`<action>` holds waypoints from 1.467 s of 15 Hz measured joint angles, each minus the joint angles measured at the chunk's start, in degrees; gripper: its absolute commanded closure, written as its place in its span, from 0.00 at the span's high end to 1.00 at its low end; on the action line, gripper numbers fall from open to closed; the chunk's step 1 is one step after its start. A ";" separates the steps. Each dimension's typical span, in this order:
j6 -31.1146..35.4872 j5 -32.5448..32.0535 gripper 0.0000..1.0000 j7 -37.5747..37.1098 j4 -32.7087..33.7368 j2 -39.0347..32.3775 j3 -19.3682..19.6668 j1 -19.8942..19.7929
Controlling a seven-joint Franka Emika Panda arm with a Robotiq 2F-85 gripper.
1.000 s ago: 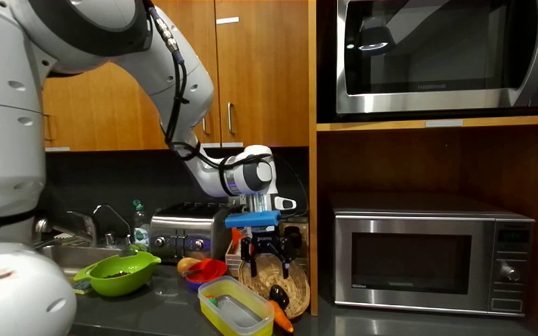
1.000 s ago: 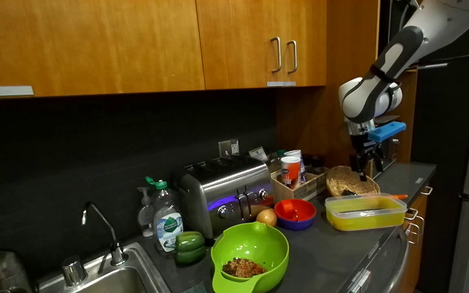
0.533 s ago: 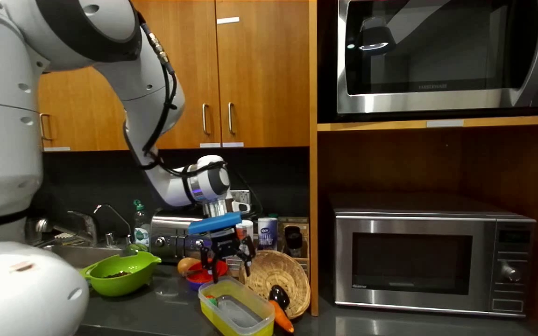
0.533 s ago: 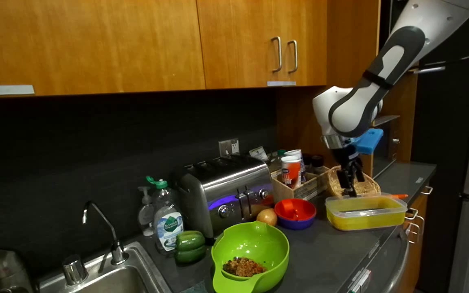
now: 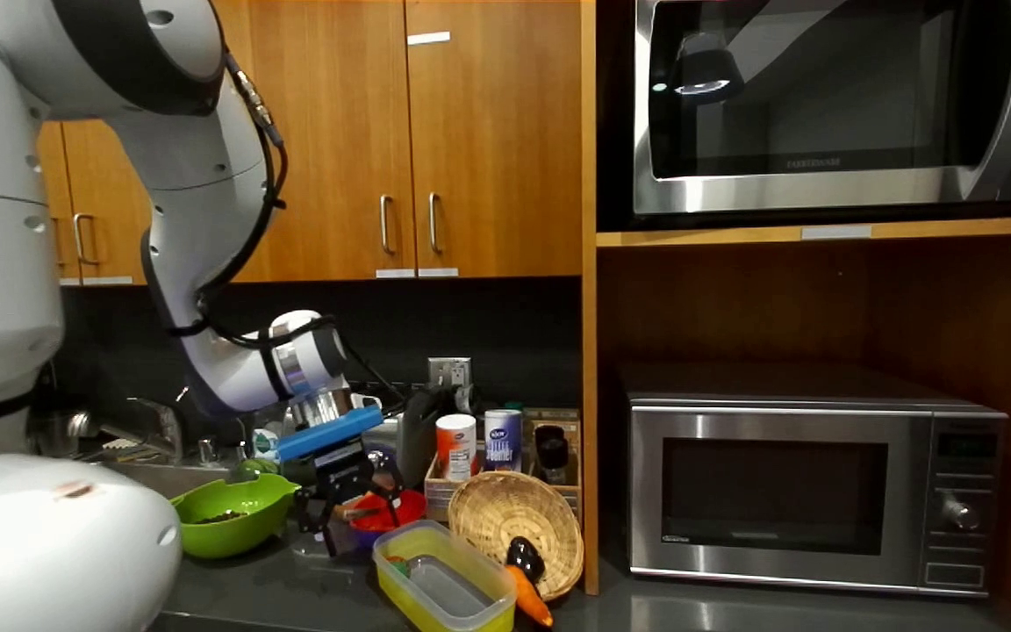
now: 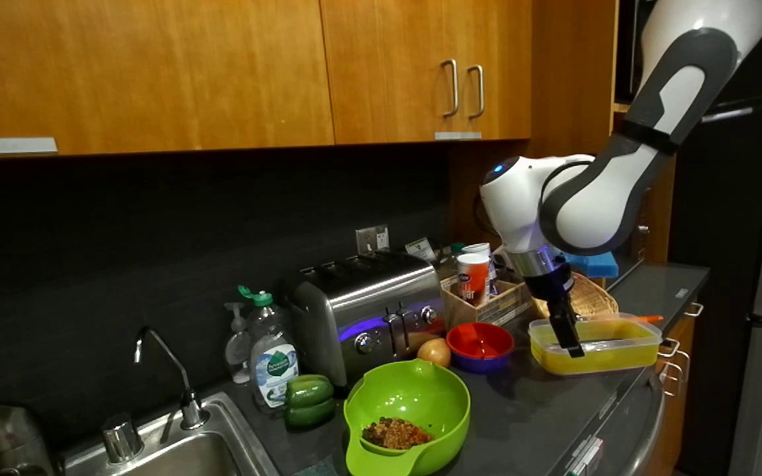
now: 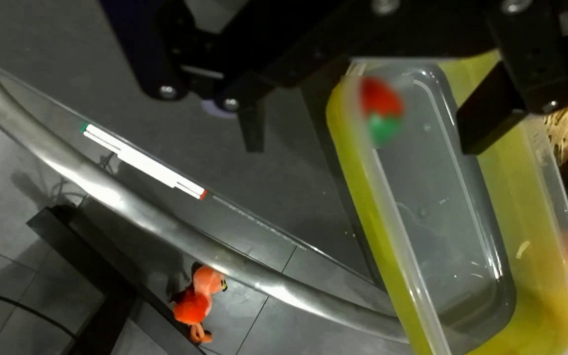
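Note:
My gripper (image 5: 363, 532) is open with nothing between its fingers. It hangs tilted above the dark counter, beside a clear yellow-walled container (image 5: 498, 620). In an exterior view the gripper (image 6: 573, 350) overlaps the near end of that container (image 6: 609, 362). In the wrist view the gripper (image 7: 361, 147) has one finger (image 7: 252, 129) over the counter and the other (image 7: 491, 111) over the container (image 7: 363, 207). Inside the container lies a small red and green thing (image 7: 383, 111), blurred. A red bowl (image 6: 497, 338) sits in a blue bowl (image 6: 480, 365) nearby. A green bowl (image 6: 444, 390) holds brown bits.
A wicker basket (image 5: 505, 509) leans behind the container, with a dark glossy thing (image 5: 524, 556) and an orange carrot-like thing (image 5: 530, 599) at it. A toaster (image 6: 381, 327), a box of canisters (image 6: 487, 311) and a microwave (image 5: 773, 496) stand around. The counter edge has a metal rail (image 7: 165, 217).
In both exterior views my gripper has moved down and to the left, from before the wicker basket to beside the container, tilting on the way. It stays open and empty. The other things stay put.

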State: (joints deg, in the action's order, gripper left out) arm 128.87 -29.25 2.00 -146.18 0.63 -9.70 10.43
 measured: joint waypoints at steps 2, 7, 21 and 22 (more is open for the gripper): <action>0.13 -1.05 1.00 1.81 -1.13 1.60 -0.96 0.93; 4.85 -0.45 1.00 13.39 -3.42 5.80 -2.22 3.21; 0.50 5.20 1.00 36.46 0.11 5.92 -10.50 13.88; -1.03 4.35 1.00 36.24 1.03 5.77 -11.85 14.68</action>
State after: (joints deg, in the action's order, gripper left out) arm 127.84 -24.90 38.24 -145.15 6.40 -21.56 25.11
